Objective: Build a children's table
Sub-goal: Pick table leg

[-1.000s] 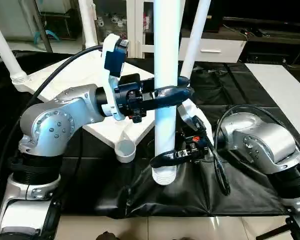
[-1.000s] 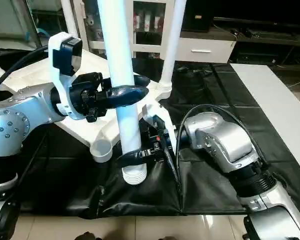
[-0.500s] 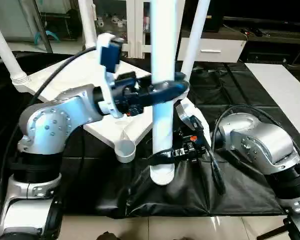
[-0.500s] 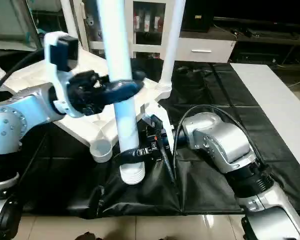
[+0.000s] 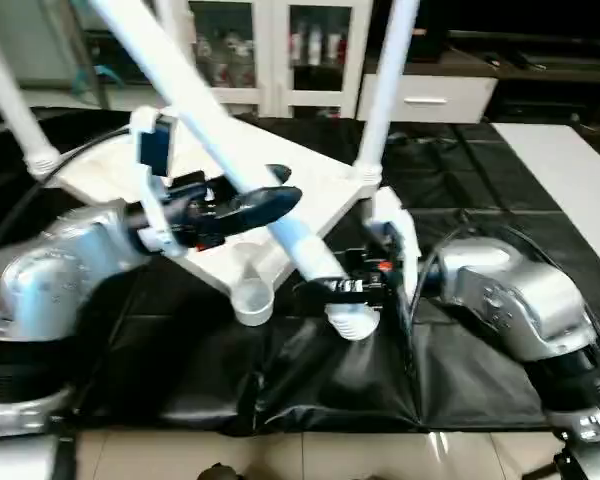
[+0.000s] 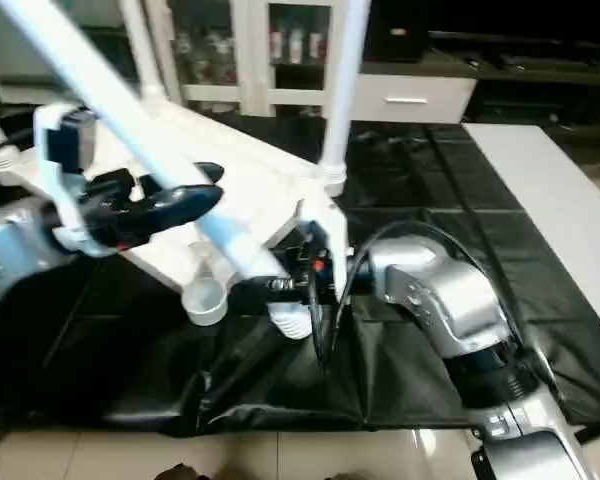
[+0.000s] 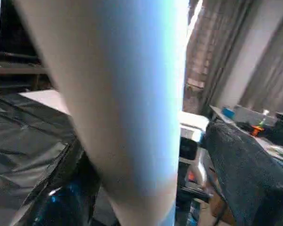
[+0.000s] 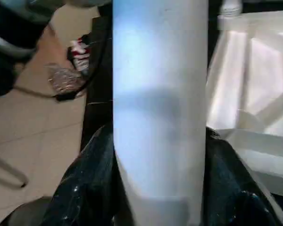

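Legs worry me: the loose leg (image 5: 230,165) leans steeply, my left gripper (image 5: 265,203) spread apart beside it, only the right gripper (image 5: 342,288) clamped near its foot, so it could topple past the empty socket (image 5: 252,301).

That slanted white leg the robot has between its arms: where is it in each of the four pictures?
Left eye view: loose leg slants from upper left to centre.
Right eye view: same slant, left of centre.
Left wrist view: broad white column.
Right wrist view: upright column, centre.
Shared landmark: the empty corner socket beside its foot.
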{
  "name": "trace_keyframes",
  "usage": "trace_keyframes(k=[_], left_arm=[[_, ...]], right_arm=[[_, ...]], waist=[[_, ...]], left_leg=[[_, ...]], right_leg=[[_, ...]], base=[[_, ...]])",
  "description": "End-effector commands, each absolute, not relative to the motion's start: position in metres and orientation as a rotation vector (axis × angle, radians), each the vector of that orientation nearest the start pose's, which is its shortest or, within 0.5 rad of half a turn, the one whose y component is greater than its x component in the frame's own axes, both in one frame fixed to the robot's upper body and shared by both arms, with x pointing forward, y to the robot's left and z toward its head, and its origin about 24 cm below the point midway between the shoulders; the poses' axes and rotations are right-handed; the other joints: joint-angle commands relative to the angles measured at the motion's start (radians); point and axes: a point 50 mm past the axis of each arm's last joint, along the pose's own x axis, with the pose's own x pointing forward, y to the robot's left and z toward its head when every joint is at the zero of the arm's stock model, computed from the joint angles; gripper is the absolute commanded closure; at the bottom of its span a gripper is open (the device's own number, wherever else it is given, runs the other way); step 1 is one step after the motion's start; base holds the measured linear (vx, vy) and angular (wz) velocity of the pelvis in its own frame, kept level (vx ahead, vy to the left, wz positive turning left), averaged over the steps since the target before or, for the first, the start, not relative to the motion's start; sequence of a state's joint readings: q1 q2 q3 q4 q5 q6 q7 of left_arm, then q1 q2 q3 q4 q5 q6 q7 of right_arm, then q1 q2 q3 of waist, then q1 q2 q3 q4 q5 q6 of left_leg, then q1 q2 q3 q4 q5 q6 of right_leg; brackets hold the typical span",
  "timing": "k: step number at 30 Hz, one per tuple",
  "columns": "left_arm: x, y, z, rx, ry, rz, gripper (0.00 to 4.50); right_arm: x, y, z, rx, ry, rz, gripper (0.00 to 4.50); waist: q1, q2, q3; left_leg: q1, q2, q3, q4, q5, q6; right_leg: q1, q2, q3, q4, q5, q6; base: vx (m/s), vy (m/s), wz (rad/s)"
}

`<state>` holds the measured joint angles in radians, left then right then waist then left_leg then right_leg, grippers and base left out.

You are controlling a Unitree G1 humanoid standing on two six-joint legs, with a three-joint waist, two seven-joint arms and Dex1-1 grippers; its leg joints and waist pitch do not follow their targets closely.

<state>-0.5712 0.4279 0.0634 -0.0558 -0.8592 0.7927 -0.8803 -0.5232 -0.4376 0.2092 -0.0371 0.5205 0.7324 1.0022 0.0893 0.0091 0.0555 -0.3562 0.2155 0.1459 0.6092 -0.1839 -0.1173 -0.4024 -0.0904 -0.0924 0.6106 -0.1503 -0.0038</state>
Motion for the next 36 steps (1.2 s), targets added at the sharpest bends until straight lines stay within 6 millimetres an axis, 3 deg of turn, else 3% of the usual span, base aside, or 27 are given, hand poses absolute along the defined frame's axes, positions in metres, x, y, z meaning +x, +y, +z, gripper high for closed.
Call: trace_keyframes(k=[1, 5, 11, 16, 17, 19, 20, 21, 23, 30, 36], left_arm=[[0.299, 0.125, 0.19, -0.326, 0.04, -1.303, 0.91], [0.303, 0.109, 0.205, -0.32, -0.009, -1.391, 0.91], [0.301, 0.095, 0.214, -0.333, -0.036, -1.461, 0.91], [0.299, 0.09, 0.216, -0.344, -0.045, -1.489, 0.91], [0.298, 0.088, 0.217, -0.35, -0.048, -1.497, 0.91], [0.296, 0.084, 0.219, -0.358, -0.057, -1.519, 0.91], [0.295, 0.084, 0.22, -0.36, -0.058, -1.522, 0.91], [0.295, 0.081, 0.221, -0.368, -0.067, -1.53, 0.91], [0.294, 0.079, 0.223, -0.382, -0.074, -1.543, 0.91], [0.292, 0.07, 0.226, -0.402, -0.079, -1.579, 0.91], [0.299, 0.078, 0.221, -0.387, -0.056, -1.513, 0.91]], right_arm=[[0.289, -0.115, 0.135, 0.06, 0.309, 1.303, 2.62], [0.283, -0.106, 0.129, 0.037, 0.339, 1.351, 2.63], [0.284, -0.103, 0.125, 0.006, 0.359, 1.336, 2.64], [0.283, -0.102, 0.124, -0.003, 0.364, 1.339, 2.64], [0.283, -0.102, 0.124, -0.007, 0.365, 1.341, 2.64], [0.283, -0.1, 0.123, -0.017, 0.369, 1.35, 2.64], [0.283, -0.099, 0.122, -0.019, 0.369, 1.352, 2.64], [0.283, -0.097, 0.122, -0.033, 0.372, 1.361, 2.64], [0.282, -0.096, 0.121, -0.037, 0.373, 1.367, 2.64], [0.283, -0.089, 0.124, -0.028, 0.352, 1.381, 2.64], [0.284, -0.09, 0.129, -0.023, 0.335, 1.382, 2.64]], waist=[[-0.01, 0.02, -0.067], [-0.014, 0.016, -0.07], [-0.029, 0.012, -0.072], [-0.033, 0.017, -0.071], [-0.035, 0.001, -0.071], [-0.032, 0.01, -0.07], [-0.032, 0.01, -0.07], [-0.032, 0.002, -0.069], [-0.03, 0.006, -0.069], [-0.03, 0.003, -0.069], [-0.032, 0.005, -0.068]], left_leg=[[0.009, -0.005, 0.013, -0.078, -0.343, -0.015], [0.003, -0.01, 0.013, -0.075, -0.303, -0.007], [-0.007, -0.008, 0.014, -0.072, -0.254, 0.004], [-0.003, -0.005, 0.014, -0.073, -0.265, 0.009], [-0.005, -0.005, 0.016, -0.073, -0.267, 0.012], [-0.003, -0.004, 0.015, -0.073, -0.268, 0.01], [-0.003, -0.005, 0.016, -0.073, -0.268, 0.01], [-0.004, -0.005, 0.016, -0.073, -0.269, 0.012], [-0.004, -0.005, 0.016, -0.073, -0.264, 0.012], [-0.006, -0.006, 0.016, -0.074, -0.257, 0.016], [-0.006, -0.006, 0.015, -0.074, -0.26, 0.015]], right_leg=[[0.053, -0.028, 0.033, -0.085, -0.389, -0.155], [0.056, -0.028, 0.032, -0.087, -0.414, -0.129], [0.059, -0.029, 0.033, -0.084, -0.387, -0.147], [0.056, -0.027, 0.033, -0.082, -0.368, -0.164], [0.057, -0.027, 0.033, -0.085, -0.375, -0.161], [0.055, -0.029, 0.033, -0.084, -0.392, -0.158], [0.055, -0.029, 0.033, -0.085, -0.395, -0.157], [0.055, -0.029, 0.033, -0.087, -0.406, -0.151], [0.054, -0.03, 0.033, -0.087, -0.416, -0.145], [0.054, -0.03, 0.033, -0.088, -0.428, -0.132], [0.053, -0.028, 0.033, -0.089, -0.429, -0.126]], base=[[0.0, 0.0, 0.0], [0.0, 0.0, 0.0], [0.0, 0.0, 0.0], [0.0, 0.0, 0.0], [0.0, 0.0, 0.0], [0.0, 0.0, 0.0], [0.0, 0.0, 0.0], [0.0, 0.0, 0.0], [0.0, 0.0, 0.0], [0.0, 0.0, 0.0], [0.0, 0.0, 0.0]])
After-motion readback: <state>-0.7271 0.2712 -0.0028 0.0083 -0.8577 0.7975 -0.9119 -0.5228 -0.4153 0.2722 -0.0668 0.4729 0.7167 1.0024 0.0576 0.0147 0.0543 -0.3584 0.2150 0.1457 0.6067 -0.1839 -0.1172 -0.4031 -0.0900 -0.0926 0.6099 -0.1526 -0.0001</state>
